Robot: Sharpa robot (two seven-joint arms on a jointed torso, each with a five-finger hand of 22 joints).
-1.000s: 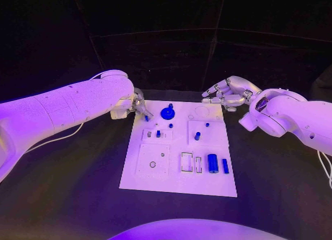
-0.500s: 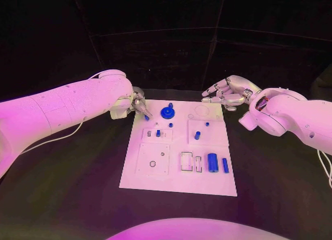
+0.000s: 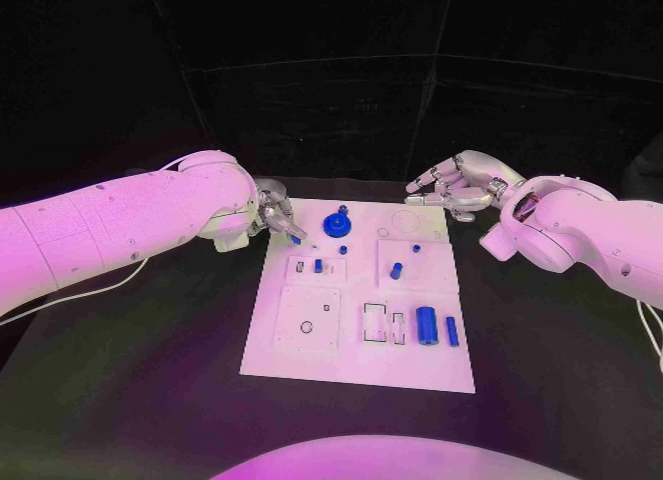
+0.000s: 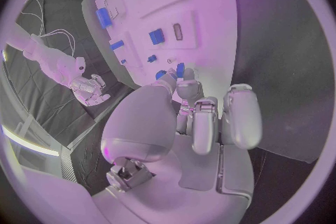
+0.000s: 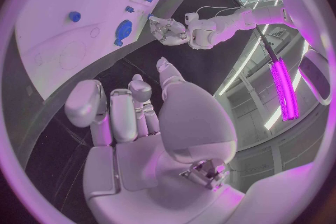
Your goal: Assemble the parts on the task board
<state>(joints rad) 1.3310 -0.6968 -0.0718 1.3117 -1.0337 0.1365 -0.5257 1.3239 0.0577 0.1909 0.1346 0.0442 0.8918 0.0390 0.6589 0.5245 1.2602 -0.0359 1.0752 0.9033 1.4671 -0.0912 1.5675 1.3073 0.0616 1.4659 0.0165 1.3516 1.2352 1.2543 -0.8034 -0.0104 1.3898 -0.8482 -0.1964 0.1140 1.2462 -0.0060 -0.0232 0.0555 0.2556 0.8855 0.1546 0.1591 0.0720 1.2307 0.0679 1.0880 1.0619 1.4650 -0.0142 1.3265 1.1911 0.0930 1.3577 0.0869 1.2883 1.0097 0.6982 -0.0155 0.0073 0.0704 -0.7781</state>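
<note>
Where legible: task board [image 3: 357, 350], unlabelled.

left robot hand [image 3: 278, 219] edged inward over task board [image 3: 353, 350]

Matt white task board [image 3: 357, 345], glossy blue plastic parts [image 3: 426, 324], matt black table [image 3: 129, 380]

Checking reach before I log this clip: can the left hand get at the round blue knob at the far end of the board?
Probably yes. The left hand hovers at the board's far-left corner, and the blue knob stands just beside it with nothing between.
</note>
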